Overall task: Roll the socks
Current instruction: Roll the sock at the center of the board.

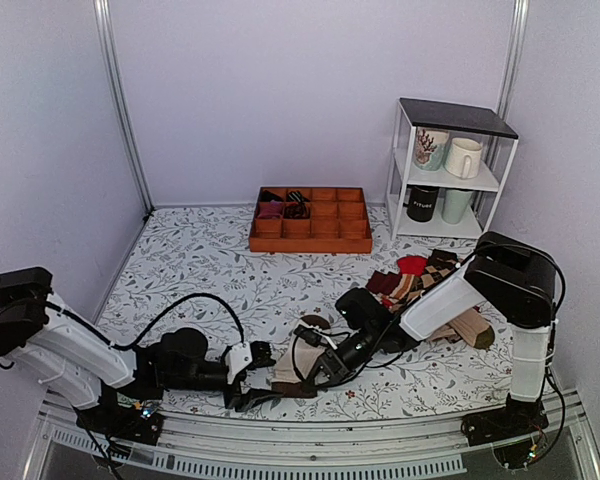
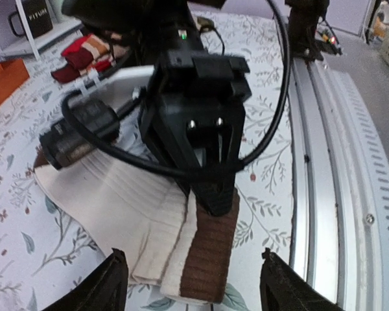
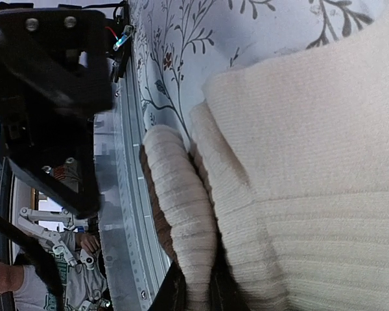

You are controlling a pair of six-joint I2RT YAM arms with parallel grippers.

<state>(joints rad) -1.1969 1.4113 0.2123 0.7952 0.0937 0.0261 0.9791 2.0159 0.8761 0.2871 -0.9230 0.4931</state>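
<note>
**A:** While the right fingers [image 2: 215,194] are pinching the brown-banded end of the socks [image 2: 149,220], what should the left side be doing?

**B:** Pinning, I'd say. The left fingers [image 2: 110,288] are spread wide, one on each side of that same end, and they touch nothing that I can see. The socks lie flat, one on the other, on the worktop [image 1: 220,270]. They sit between the two arms, close to the metal rail [image 2: 324,194] at the near edge.

**A:** So where does the roll begin?

**B:** Most likely at the pinched end. The right wrist view shows a ribbed lip of fabric curled over just beside the right fingers. Turn that lip tightly onto the cream body and take both layers together, or one sock may slide out.

**A:** And the risks?

**B:** Two. The knit looks soft and springy, so the roll could open if the pinch slackens before the next turn is trapped. The rail is also near, and a pull toward it could drag the end off the worktop. Better to roll away from the edge, with the left fingers brought down on the body to hold it flat.
</note>
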